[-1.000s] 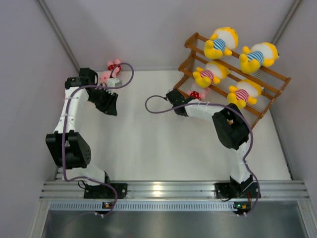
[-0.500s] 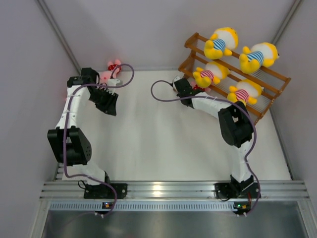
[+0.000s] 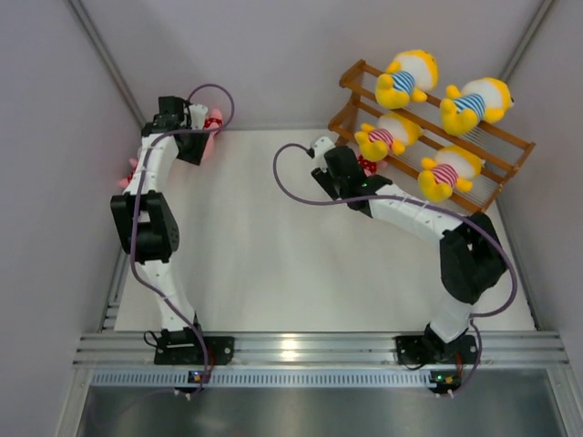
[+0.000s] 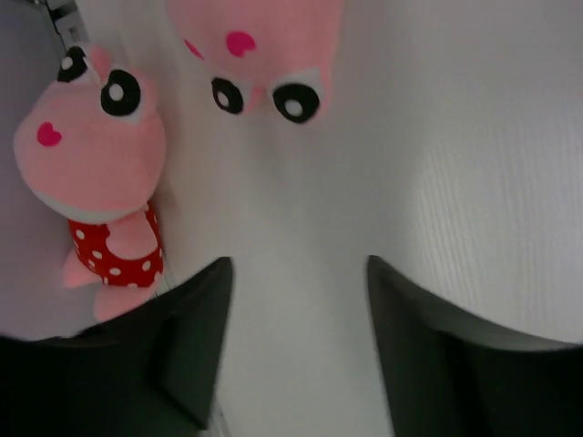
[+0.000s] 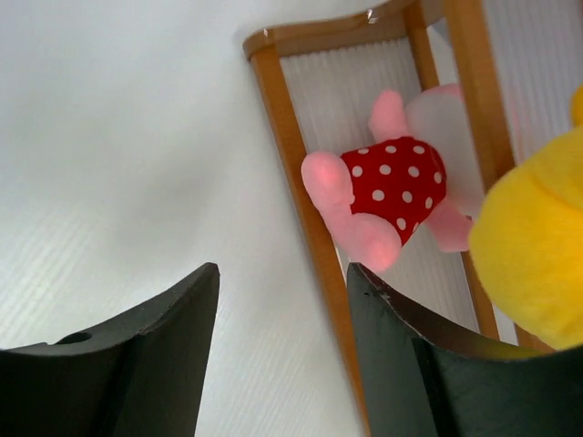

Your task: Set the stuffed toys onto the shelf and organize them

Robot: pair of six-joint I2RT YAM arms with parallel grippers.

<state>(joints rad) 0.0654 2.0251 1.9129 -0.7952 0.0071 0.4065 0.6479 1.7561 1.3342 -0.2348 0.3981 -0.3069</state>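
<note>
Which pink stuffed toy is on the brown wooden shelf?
The pink doll in red white-dotted outfit before the right pincer, on the shelf's lowest tier; the other two pink dolls lie on the white table.

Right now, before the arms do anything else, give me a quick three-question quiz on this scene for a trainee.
1. True or false: the left gripper and the right gripper are both open and empty.
2. How many yellow toys lie on the shelf?
3. The pink toy in the right wrist view lies: A on the shelf; B in the right gripper; C on top of a yellow toy.
Key: 1 true; 2 four; 3 A.
</note>
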